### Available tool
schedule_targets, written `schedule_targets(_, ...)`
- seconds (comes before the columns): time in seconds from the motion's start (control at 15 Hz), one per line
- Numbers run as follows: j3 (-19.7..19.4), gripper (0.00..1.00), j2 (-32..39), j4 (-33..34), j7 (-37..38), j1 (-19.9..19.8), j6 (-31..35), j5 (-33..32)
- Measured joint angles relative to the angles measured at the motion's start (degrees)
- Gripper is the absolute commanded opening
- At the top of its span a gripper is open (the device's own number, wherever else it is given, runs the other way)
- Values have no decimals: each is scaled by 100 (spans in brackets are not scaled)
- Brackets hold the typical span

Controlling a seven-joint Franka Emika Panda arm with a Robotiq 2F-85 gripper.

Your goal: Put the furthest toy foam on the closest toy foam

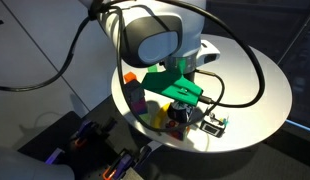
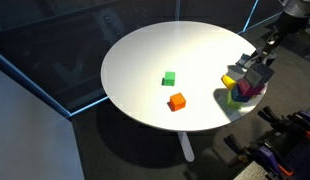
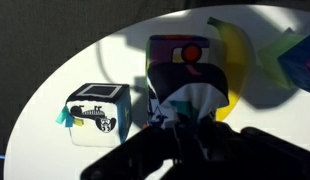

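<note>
White round table (image 2: 155, 50), dark floor (image 2: 45, 135)

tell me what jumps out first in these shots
The round white table dominates an exterior view, with a small green cube and an orange cube sitting apart near its middle. At its edge the claw hangs over a cluster of colourful toys. The wrist view shows a white printed cube nearby.

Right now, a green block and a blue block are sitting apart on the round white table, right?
Not quite. Next to the green block is an orange block, not a blue one. They do sit apart on the round white table, as an exterior view shows.
</note>
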Motion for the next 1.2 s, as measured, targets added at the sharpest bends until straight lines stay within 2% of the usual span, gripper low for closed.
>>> schedule_targets(1.2,-94,5,-19,-152,-411,-118,-1,86)
